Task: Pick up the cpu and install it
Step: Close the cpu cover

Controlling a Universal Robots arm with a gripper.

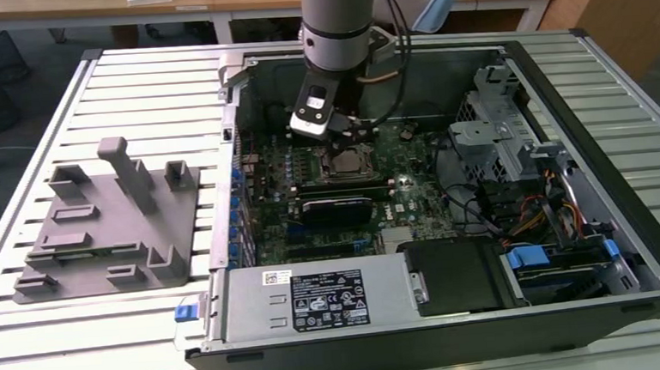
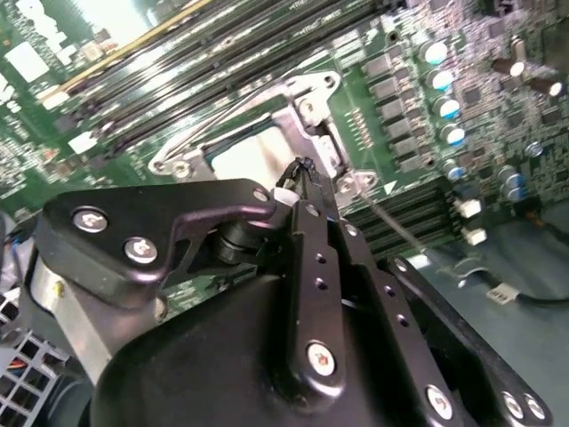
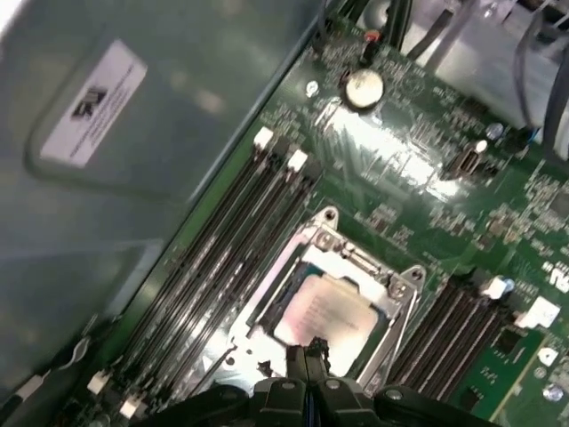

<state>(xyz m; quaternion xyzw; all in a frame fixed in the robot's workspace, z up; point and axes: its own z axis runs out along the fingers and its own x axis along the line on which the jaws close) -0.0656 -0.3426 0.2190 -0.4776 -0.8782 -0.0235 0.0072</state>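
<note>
The cpu (image 3: 327, 313), a small square chip with a pale silver top, lies flat in the metal-framed socket (image 3: 329, 233) on the green motherboard (image 1: 416, 193) inside the open computer case. It also shows as a pale patch (image 2: 252, 157) in the second wrist view, and in the exterior view (image 1: 347, 161) just under the arm. My gripper (image 1: 341, 134) hangs directly over the socket. Its two thin black fingertips are pressed together, shut, with nothing seen between them, in both wrist views (image 3: 308, 349) (image 2: 300, 174). They sit over the chip's edge; I cannot tell whether they touch it.
A grey plastic tray with upright pegs (image 1: 109, 224) lies on the slatted table at the exterior view's left. Inside the case are memory slots (image 3: 227, 245) beside the socket, a black module (image 1: 337, 209), a power supply (image 1: 314, 298) and a drive cage with cables (image 1: 511, 139).
</note>
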